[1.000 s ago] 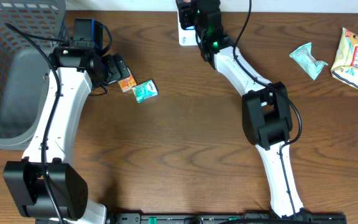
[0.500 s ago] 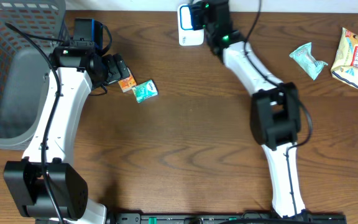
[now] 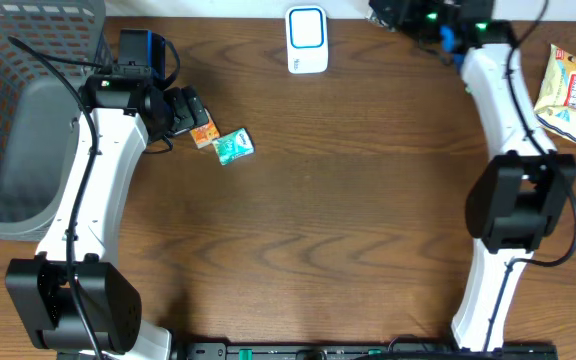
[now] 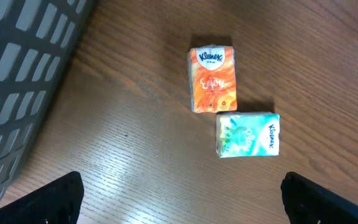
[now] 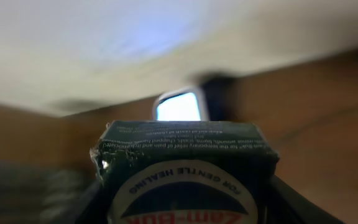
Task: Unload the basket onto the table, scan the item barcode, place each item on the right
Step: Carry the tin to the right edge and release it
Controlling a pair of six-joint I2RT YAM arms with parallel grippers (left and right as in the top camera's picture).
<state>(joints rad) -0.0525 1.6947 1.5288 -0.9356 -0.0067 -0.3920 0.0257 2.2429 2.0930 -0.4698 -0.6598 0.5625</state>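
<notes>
2 tissue pks (image 4: 212,79), 1 scanner (image 3: 307,40), 1 basket (image 3: 28,40), 1 snack bag (image 3: 568,90), 1 green box (image 5: 185,168).

Wooden table (image 3: 318,200); basket (image 3: 23,55), scanner (image 3: 307,38), orange pack (image 4: 212,79), green pack (image 4: 247,135), snack bag (image 3: 566,92)

A dark brown wood-grain bench (image 3: 318,200) fills nearly the whole overhead view, its grain running left to right under soft, even light. A narrow pale strip (image 3: 208,6) runs beyond the bench's far edge, and a black rail (image 3: 298,350) lies along its near edge. The right wrist view is blurred and shows a green box in the gripper, with a whitish surface (image 5: 104,37) rising behind the brown wood.
</notes>
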